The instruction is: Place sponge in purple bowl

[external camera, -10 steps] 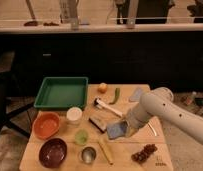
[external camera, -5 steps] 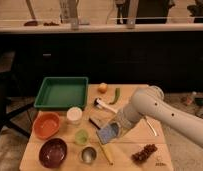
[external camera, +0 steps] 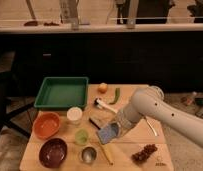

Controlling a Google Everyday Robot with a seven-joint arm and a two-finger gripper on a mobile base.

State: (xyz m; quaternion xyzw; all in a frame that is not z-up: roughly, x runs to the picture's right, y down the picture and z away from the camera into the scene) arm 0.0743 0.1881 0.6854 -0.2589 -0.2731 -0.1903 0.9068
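The sponge (external camera: pixel 107 133) is a blue-grey squarish pad held at the tip of my gripper (external camera: pixel 113 130), a little above the wooden table (external camera: pixel 130 150), near its middle. My white arm comes in from the right. The purple bowl (external camera: pixel 53 152) stands at the table's front left, well to the left of the gripper and sponge. It looks empty.
An orange bowl (external camera: pixel 47 125) is behind the purple bowl. A green tray (external camera: pixel 62 92) is at the back left. A white cup (external camera: pixel 74 114), a green cup (external camera: pixel 81 136), a metal cup (external camera: pixel 88 154), a yellow stick (external camera: pixel 106 153), a brown block (external camera: pixel 97 121) and grapes (external camera: pixel 144 153) lie around.
My arm has moved left with the sponge, from right of the table's centre toward the cups, closer to the purple bowl.
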